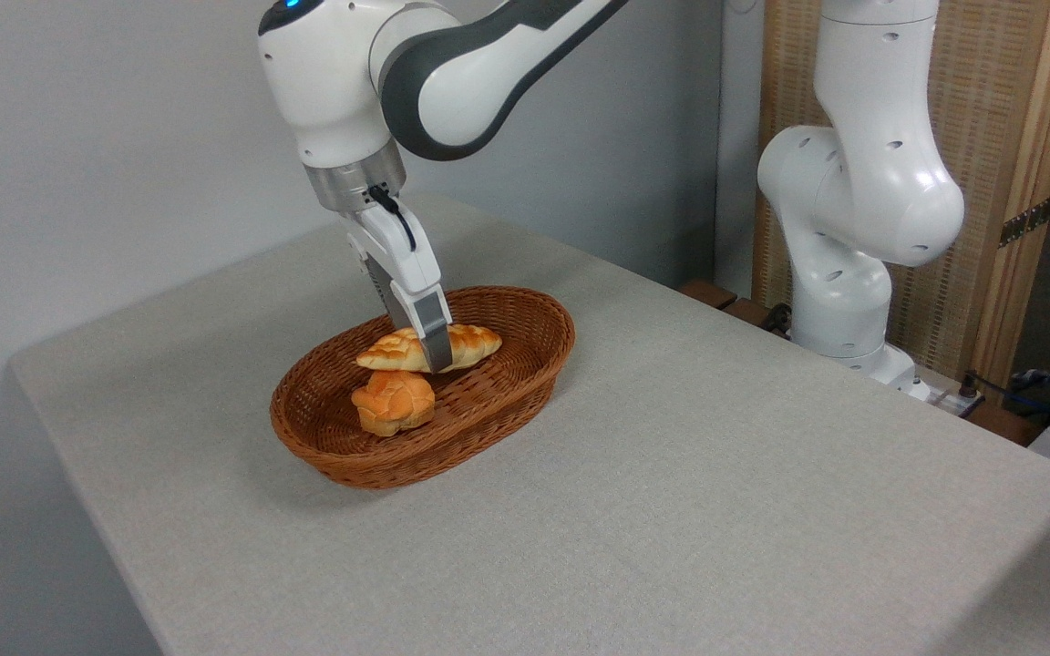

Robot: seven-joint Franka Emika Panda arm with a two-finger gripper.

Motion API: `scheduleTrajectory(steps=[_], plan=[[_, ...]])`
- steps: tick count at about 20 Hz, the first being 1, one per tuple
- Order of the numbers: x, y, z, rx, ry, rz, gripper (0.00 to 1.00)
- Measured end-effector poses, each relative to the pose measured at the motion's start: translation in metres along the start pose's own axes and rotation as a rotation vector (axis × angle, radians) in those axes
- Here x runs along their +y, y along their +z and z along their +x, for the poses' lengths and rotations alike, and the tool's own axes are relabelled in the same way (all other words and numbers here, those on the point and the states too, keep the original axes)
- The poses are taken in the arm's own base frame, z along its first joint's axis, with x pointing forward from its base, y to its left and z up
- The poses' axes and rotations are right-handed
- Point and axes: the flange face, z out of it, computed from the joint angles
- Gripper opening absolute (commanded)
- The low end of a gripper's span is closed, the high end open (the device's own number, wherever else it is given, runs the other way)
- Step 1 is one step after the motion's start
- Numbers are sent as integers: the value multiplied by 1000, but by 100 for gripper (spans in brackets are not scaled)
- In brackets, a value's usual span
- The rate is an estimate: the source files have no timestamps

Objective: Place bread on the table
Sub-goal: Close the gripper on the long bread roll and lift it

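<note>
Bread (475, 343) lies in basket (525, 314), long axis left-right, behind bun (393, 401). Gripper (435, 357) straddles its middle from above; the far fingertip is hidden, so closure cannot be told.

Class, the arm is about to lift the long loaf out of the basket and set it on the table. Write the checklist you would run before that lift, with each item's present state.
1. Gripper is down at the bread, around its middle: ok.
2. Fingers closed firmly on the loaf: cannot tell; the far fingertip is hidden.
3. Round bun lies apart from the loaf, nearer the camera: ok.
4. Basket sits flat on the table: ok.
5. Bare cloth beside the basket for placing: ok.
</note>
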Motion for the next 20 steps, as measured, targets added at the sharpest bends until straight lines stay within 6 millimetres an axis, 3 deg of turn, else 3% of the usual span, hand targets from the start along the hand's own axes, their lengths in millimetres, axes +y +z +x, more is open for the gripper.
scheduleTrajectory(steps=[3,20], plan=[[1,4,2,12,7,9,43],[1,5,2,16,21,12,37]])
